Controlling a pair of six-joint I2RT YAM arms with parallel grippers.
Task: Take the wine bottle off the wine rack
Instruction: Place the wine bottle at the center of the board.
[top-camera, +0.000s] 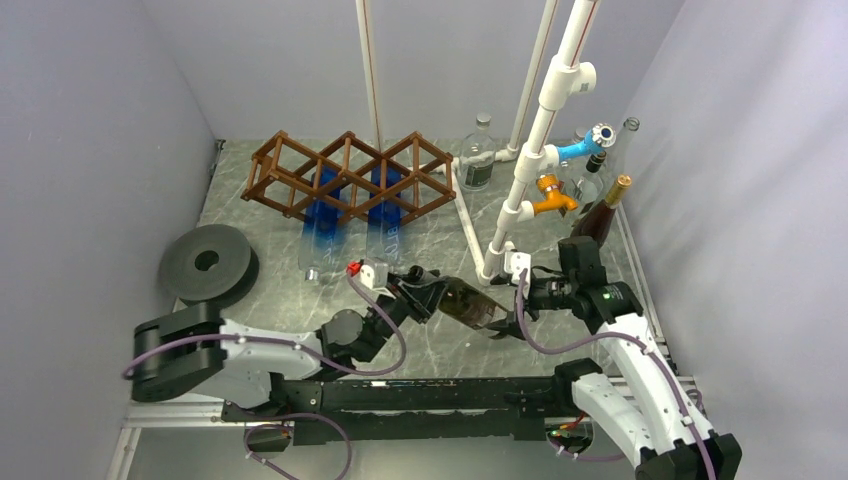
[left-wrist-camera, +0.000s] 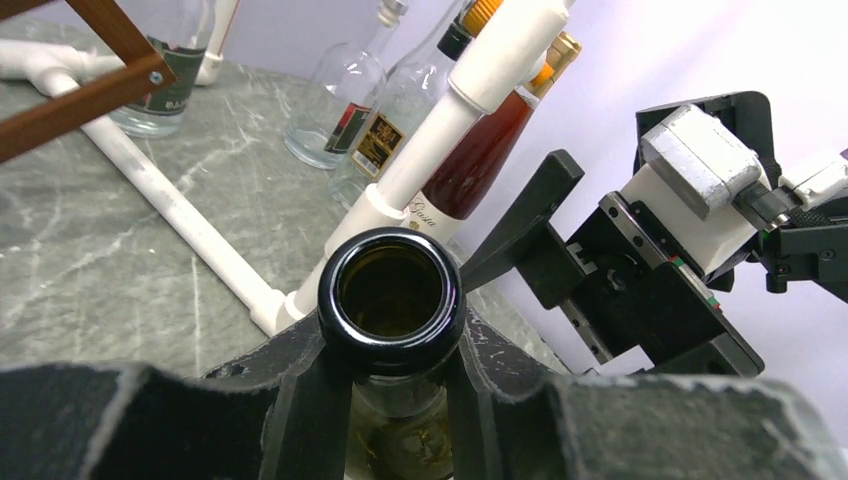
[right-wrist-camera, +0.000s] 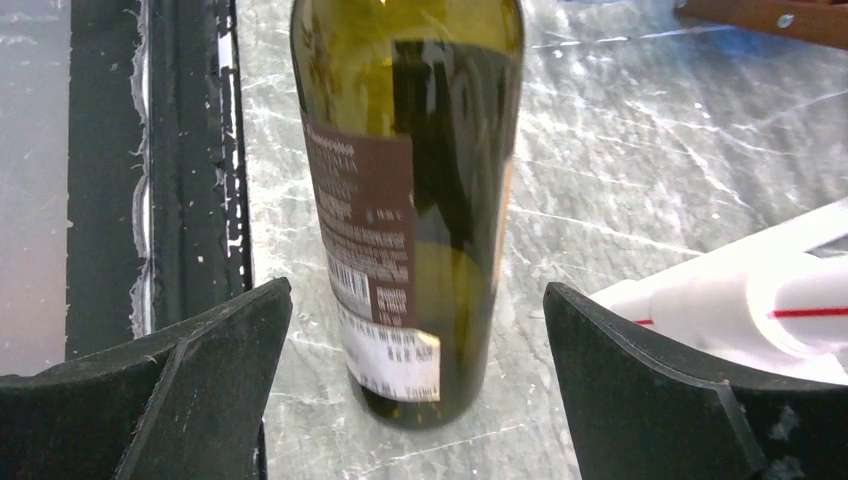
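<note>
The wine bottle (top-camera: 470, 303), dark olive glass with a brown label, hangs tilted over the table in front of the wine rack (top-camera: 348, 178), clear of its cells. My left gripper (top-camera: 430, 293) is shut on the neck. In the left wrist view the open mouth of the wine bottle (left-wrist-camera: 392, 295) sticks out past the left gripper (left-wrist-camera: 392, 375). My right gripper (top-camera: 505, 322) is open at the bottle's base. In the right wrist view the wine bottle (right-wrist-camera: 420, 200) sits between the spread fingers (right-wrist-camera: 200, 380) of the right gripper (right-wrist-camera: 415, 330), with a gap on both sides.
Two blue bottles (top-camera: 325, 215) lie in the rack's cells. A white pipe frame (top-camera: 520, 190) stands just behind the grippers. Several upright bottles (top-camera: 600, 190) crowd the back right corner, and a clear one (top-camera: 478, 155) stands at the back. A black disc (top-camera: 205, 262) lies at the left.
</note>
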